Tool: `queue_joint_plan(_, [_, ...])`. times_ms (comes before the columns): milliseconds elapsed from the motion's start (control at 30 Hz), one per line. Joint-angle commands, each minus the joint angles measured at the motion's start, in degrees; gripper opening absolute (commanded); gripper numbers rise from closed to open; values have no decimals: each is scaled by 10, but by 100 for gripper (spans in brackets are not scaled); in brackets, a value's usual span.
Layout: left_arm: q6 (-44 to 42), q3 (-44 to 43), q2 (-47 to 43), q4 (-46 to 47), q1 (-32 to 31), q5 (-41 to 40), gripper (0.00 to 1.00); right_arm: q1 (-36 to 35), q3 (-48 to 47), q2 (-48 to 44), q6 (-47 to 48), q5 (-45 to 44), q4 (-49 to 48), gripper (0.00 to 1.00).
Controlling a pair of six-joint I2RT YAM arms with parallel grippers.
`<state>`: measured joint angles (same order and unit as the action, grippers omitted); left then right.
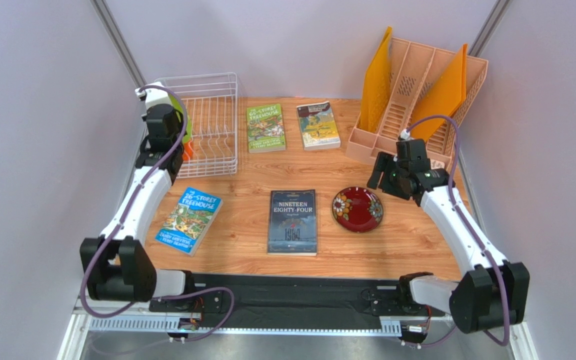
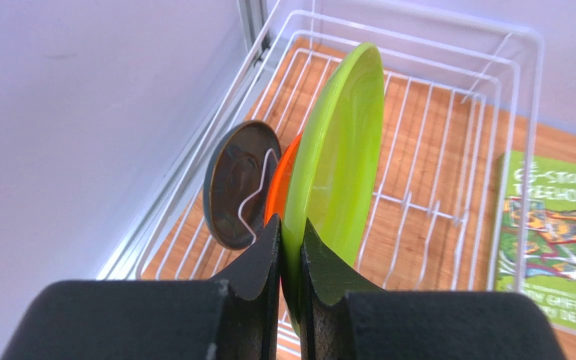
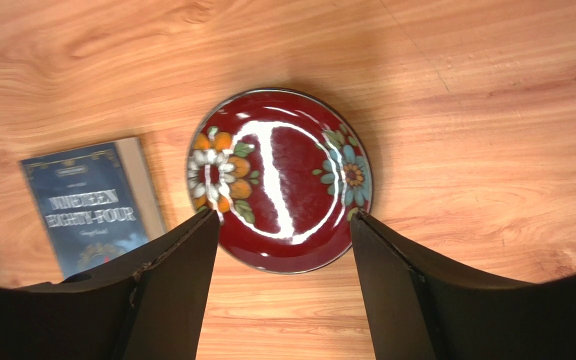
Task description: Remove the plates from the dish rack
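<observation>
Left hand [image 2: 289,226] clamped on lime green plate [image 2: 340,150] above dish rack [image 1: 212,135], right hand [image 3: 283,216] apart, apparently above red plate [image 3: 280,180]

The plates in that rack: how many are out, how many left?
One is out: the red floral plate lies flat on the table, under the open right end effector. In hand: the left end effector is clamped on the lime green plate, upright above the dish rack. Left: the orange plate and the grey plate behind it.

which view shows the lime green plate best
Left wrist: the lime green plate fills it, on edge, pinched in the left gripper. Top external shows only a sliver behind that arm; right wrist shows none of it.
</observation>
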<state>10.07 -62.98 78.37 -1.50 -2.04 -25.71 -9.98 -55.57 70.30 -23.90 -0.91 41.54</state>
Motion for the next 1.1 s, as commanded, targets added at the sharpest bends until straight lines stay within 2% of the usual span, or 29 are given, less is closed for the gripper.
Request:
queue_joint_plan(0, [5, 25, -81, -18, -13, 22, 0, -14, -1, -70, 1, 49, -35, 73])
queue_joint_plan(33, [23, 36, -111, -30, -15, 41, 0, -19, 13, -87, -3, 60, -44, 74])
queue_joint_plan(167, [92, 53, -153, -79, -23, 206, 0, -29, 35, -96, -27, 170, -88, 75])
queue_joint_plan(267, [168, 116, -182, -41, -31, 334, 0, -36, 71, -97, -64, 246, -166, 76])
queue_joint_plan(333, [232, 183, -194, 52, -34, 435, 0, -42, 91, -84, -97, 284, -249, 77])
queue_joint_plan(367, [251, 199, -192, 72, -46, 450, 0, -46, 104, -77, -109, 315, -274, 77])
queue_joint_plan(400, [274, 210, -191, 96, -53, 464, 0, -50, 107, -62, -117, 324, -317, 77])
queue_joint_plan(567, [295, 247, -180, 121, -110, 481, 0, -106, 79, -10, -117, 322, -349, 79])
queue_joint_plan(867, [316, 256, -178, 141, -130, 485, 0, -154, 33, 124, -154, 381, -482, 78])
queue_joint_plan(1067, [302, 244, -159, 129, -144, 485, 0, -187, -49, 206, -142, 405, -479, 74])
